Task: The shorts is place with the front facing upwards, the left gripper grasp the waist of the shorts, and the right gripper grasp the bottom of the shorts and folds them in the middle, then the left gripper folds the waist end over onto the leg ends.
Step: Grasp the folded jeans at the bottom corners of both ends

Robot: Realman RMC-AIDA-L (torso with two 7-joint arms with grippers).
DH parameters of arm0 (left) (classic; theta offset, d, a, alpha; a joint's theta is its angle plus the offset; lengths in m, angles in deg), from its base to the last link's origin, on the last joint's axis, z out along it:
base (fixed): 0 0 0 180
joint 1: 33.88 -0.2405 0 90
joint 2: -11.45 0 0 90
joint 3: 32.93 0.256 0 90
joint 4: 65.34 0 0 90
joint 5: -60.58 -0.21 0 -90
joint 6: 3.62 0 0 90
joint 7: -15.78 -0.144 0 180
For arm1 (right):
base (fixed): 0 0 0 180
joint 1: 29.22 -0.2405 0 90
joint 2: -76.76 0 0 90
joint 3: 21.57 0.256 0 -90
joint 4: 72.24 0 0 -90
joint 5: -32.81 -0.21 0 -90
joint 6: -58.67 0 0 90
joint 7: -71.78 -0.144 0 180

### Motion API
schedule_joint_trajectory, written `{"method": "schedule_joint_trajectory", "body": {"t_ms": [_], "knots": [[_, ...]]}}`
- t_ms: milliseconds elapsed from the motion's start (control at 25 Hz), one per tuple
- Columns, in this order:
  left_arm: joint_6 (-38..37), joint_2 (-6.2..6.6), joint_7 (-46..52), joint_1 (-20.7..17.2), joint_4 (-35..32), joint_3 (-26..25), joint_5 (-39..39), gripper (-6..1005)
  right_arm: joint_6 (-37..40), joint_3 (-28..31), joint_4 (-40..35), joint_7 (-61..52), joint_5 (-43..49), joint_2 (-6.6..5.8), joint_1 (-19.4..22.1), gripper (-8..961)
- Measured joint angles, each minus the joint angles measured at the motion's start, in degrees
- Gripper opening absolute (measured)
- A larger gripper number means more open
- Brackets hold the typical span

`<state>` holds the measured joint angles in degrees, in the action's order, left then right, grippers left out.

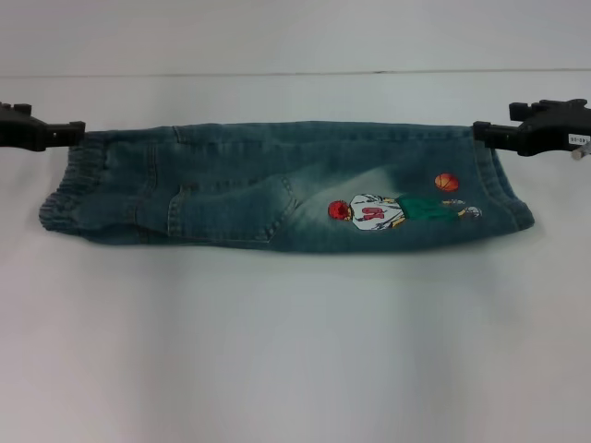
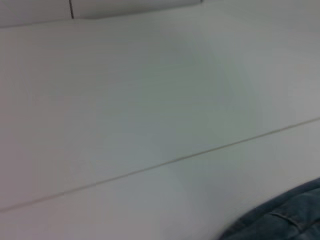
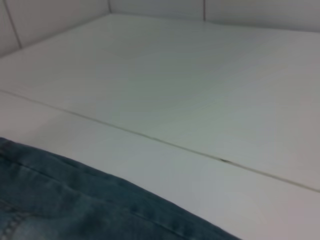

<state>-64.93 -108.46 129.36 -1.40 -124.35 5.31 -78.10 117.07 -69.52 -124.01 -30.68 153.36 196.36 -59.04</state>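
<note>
On the white table (image 1: pixel 295 351), both fingers clench the shorts (image 1: pixel 277 189) by far corners: left gripper (image 1: pixel 81 132), right gripper (image 1: pixel 478 130).

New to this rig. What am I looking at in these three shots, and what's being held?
A two-armed robot is folding clothes on a white table. The wide shot is from its head camera; the other two are from cameras on each wrist, showing mostly table and a denim edge. The shorts lie already folded lengthwise, the elastic waist on the robot's left. The left claw pinches the far corner at the waist; the right claw pinches the far corner at the leg ends.
</note>
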Motion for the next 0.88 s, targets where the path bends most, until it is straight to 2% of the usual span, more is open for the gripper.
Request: {"method": "schedule_joint_trajectory", "body": {"t_ms": [280, 560, 880], "knots": [[-9.49, 0.50, -4.22, -6.03, -0.23, -7.20, 10.56, 872, 3.67, 0.39, 0.52, 9.64, -11.28, 0.01, 3.77, 692], [-21.90, -0.01, -13.14, -10.75, -0.09, -15.64, 17.28, 873, 11.06, 0.64, 2.12, 21.76, -21.92, 0.06, 9.24, 692], [-31.60, 0.02, -17.08, -12.79, 2.22, -19.42, 19.01, 871, 18.08, 2.18, 5.49, 29.00, -24.68, -0.03, 12.70, 697]]}}
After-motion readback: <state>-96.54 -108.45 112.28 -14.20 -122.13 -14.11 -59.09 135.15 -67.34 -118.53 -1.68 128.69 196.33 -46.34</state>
